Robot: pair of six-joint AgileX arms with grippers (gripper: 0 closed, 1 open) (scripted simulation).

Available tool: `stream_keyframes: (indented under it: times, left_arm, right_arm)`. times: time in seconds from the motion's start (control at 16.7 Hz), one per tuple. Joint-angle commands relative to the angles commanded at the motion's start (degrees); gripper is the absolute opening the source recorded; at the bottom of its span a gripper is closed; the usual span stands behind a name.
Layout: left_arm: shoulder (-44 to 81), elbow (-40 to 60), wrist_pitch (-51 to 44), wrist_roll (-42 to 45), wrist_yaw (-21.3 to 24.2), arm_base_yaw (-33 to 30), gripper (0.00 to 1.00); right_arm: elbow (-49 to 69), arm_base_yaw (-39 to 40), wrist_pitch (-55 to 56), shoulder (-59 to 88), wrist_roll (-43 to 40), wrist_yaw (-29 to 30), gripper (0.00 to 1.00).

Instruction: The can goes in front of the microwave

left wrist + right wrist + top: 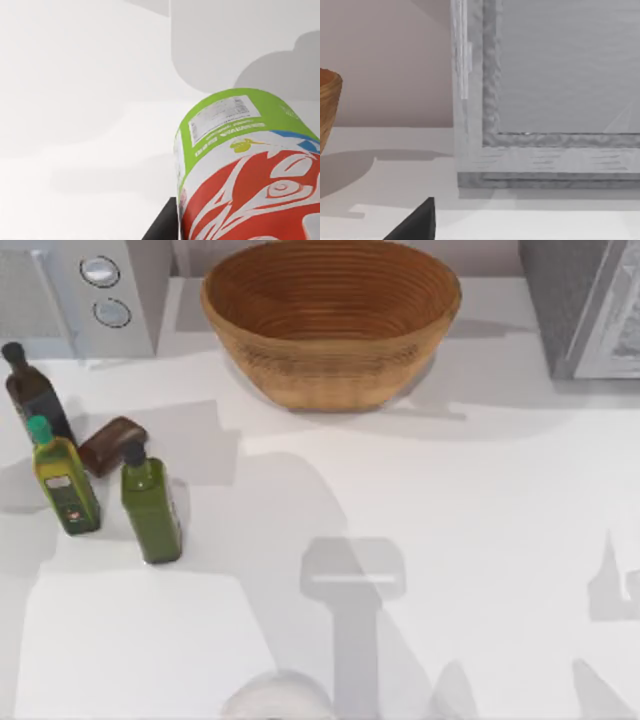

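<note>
1. Table (450, 540): white top, crossed by grey shadows of the arms.
2. Basket (330, 320): round, woven, tan. Stands at the far middle of the table, between the two appliances.
3. Microwave (130, 300): pale grey-white box at the far left corner, with two round silver dials stacked on its panel. The tabletop just before it is bare.
4. Grey boxy appliance (580, 310): far right corner, with a framed grey panel on its front. It sits close ahead in the right wrist view.
5. Bottles, three, upright, grouped at the left edge before the microwave:
   - dark bottle (35, 390)
   - yellow-green bottle (68, 485) with a green cap
   - green bottle (150, 505) with a dark cap
6. Brown block (112, 445): rounded, lying among the bottles.
7. Can (235, 150): red band, lime-green base. It is off the table in the left wrist view, base pointing away from the camera.
8. Left gripper (240, 220): closed about the can, one dark finger (160, 227) against its side.
9. Right gripper (420, 222): near the grey boxy appliance; whether open or closed cannot be told.
</note>
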Motion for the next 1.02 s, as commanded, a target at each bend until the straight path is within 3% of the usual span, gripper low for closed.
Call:
stream_keyframes:
  times: [0.48, 1.02]
  left_arm:
    - [-0.56, -0.79, 1.37, 2.8, 0.61, 4.5, 0.0]
    - [0.1, -1.66, 1.75, 0.02, 0.0, 0.02, 0.0]
  right_arm:
    - [0.0, 0.0, 0.0, 0.0, 0.0, 0.0, 1.0]
    - [0.0, 0.0, 0.0, 0.0, 0.0, 0.0, 1.0]
